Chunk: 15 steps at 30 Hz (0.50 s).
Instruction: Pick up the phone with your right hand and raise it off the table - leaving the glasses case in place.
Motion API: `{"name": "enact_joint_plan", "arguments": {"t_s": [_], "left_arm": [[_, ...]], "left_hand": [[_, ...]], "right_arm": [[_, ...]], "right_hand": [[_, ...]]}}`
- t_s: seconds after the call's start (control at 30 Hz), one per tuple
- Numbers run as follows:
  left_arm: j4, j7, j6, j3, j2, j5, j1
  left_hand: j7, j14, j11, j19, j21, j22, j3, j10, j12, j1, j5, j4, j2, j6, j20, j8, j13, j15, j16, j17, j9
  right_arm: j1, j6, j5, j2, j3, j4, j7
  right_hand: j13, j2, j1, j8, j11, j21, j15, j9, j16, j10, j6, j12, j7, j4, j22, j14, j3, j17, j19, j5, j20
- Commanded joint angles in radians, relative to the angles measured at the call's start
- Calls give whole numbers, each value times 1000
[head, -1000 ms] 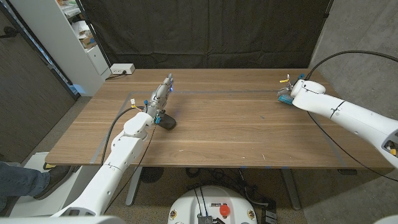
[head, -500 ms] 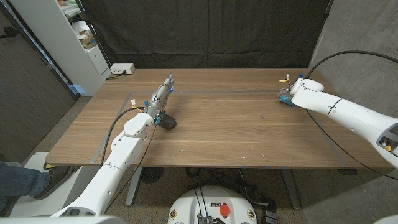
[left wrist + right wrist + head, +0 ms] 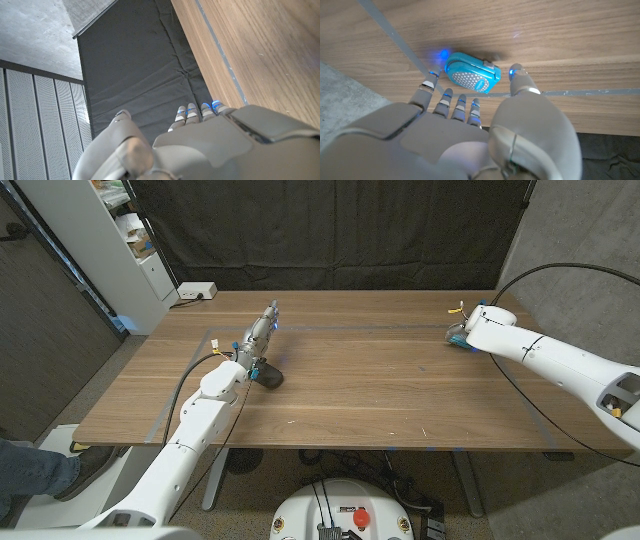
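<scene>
— Far left first?
— White shelf unit [image 3: 105,240] off the worktop's [image 3: 350,395] 9 o'clock edge. Smooth wood grain, long rectangle, thin grey tape line [image 3: 360,330] running along the far side.

— Left hand [image 3: 258,338]?
— At about 10 o'clock on the worktop, grey and hard-shelled, fingers straight and reaching towards 1 o'clock, thumb apart, nothing held. Dark rounded case [image 3: 269,378], matte and oval, just beside the wrist at its 5 o'clock.

— Room in the middle?
— Bare wood from the case across to 3 o'clock, wide and flat. Black creased curtain [image 3: 330,230] behind the 12 o'clock edge.

— And the right?
— Right hand [image 3: 468,323] at 2 o'clock, near the far right corner, fingers spread wide, holding nothing. Turquoise piece [image 3: 472,75] lying on the wood between fingertips [image 3: 445,93] and thumb: glossy rounded rectangle, pale dotted face. Cannot tell whether a phone, nor whether any fingertip touches. Tape line passing right beside, worktop edge close behind.
</scene>
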Motion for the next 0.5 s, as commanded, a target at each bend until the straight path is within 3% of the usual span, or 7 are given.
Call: {"name": "enact_joint_plan", "arguments": {"t_s": [0.03,0.5], "left_arm": [[45,-10,-1,9,-7,10,-25],[67,-13,4,6,-13,19,-45]], "left_hand": [[2,-9,0,-15,0,6,2,1,4,3,-5,-4,9,7,4,5,5,2,2,5,6],[2,-10,0,-16,0,6,1,1,4,3,-6,-5,10,8,5,5,5,2,2,5,6]], "right_arm": [[27,17,-14,28,-17,62,17],[21,36,-6,52,2,115,-1]], "right_hand": [[5,6,14,8,-3,9,-7,5,6,12,9,10,-3,2,3,13,10,4,17,5,6],[6,20,29,16,-12,15,-33,6,14,39,37,17,-1,10,3,37,13,5,59,0,-1]]}}
